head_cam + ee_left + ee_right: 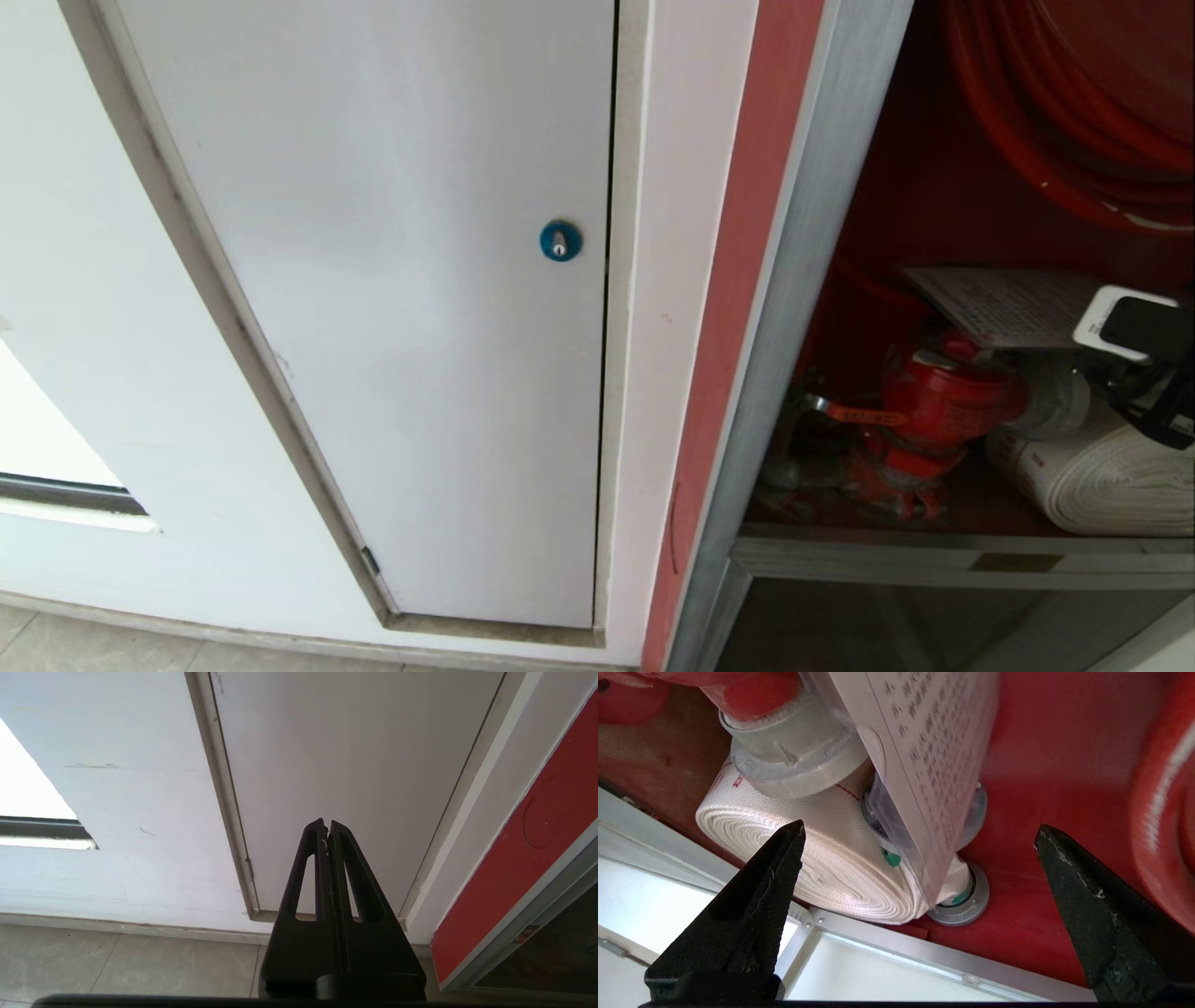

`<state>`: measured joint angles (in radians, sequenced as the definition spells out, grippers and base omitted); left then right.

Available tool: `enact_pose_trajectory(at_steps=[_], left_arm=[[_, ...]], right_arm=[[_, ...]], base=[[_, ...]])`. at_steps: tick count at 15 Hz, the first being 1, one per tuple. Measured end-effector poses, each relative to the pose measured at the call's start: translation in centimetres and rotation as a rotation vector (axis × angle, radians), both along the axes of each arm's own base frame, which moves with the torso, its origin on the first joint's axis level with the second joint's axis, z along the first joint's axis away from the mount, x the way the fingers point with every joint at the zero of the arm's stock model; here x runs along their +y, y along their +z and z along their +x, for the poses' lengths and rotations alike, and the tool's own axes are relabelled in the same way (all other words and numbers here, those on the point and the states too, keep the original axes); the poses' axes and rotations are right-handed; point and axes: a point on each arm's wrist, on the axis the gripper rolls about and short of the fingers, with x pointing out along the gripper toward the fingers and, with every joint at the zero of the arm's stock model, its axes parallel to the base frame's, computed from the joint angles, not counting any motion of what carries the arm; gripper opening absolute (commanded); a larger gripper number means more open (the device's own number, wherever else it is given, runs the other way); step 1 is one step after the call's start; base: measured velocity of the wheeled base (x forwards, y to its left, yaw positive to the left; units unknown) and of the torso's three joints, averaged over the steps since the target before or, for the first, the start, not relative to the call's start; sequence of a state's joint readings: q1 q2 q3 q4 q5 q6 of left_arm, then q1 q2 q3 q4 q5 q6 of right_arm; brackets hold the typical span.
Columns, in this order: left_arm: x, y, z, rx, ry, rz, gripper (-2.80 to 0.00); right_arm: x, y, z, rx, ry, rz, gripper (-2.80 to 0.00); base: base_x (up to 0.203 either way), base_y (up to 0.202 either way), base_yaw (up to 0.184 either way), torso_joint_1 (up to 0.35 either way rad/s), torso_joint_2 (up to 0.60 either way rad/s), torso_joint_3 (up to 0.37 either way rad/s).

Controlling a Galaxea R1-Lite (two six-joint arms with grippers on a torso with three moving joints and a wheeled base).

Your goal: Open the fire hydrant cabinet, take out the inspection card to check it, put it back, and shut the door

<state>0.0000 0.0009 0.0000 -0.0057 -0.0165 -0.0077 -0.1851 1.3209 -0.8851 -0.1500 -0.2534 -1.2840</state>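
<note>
The fire hydrant cabinet (794, 308) stands with its red inside exposed. Its door stands open, partly in view. The inspection card (1004, 306), a whitish printed sheet, lies tilted on a red valve (934, 401) and a rolled white hose (1102, 476). My right arm's wrist (1134, 327) reaches in from the right edge, beside the card. In the right wrist view my right gripper (920, 828) is open wide, its fingers (775, 872) either side of the card's (934, 742) lower corner, not touching it. My left gripper (327, 823) is shut and empty, low in front of the white panel.
A white panel (401, 280) with a blue round lock (560, 241) fills the wall left of the cabinet. A coiled red hose (1074, 112) hangs above the card. The silver crossbar (962, 551) runs below the hose roll (808, 858). Tiled floor (117, 966) lies below.
</note>
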Motion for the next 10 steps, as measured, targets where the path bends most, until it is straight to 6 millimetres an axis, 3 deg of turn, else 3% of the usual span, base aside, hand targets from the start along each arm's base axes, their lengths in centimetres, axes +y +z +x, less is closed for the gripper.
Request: enact_pose_trajectory(at_steps=[2,3,10], left_arm=[[0.0,0.0,0.0,0.000,0.000,0.000,-2.80],[0.0,0.0,0.0,0.000,0.000,0.000,-2.80],[0.0,0.0,0.0,0.000,0.000,0.000,-2.80]], right_arm=[[-0.2,-0.1,0.5,0.005,-0.003,0.002,0.00],[-0.3,0.0,0.7,0.000,-0.006,0.000,-2.80],[-0.7,0.1,2.0,-0.029,-0.008,-0.004,-2.80]], base=[[0.000,0.000,0.000,0.000,0.00,0.000],[0.000,0.000,0.000,0.000,0.00,0.000],[0.000,0.000,0.000,0.000,0.00,0.000]])
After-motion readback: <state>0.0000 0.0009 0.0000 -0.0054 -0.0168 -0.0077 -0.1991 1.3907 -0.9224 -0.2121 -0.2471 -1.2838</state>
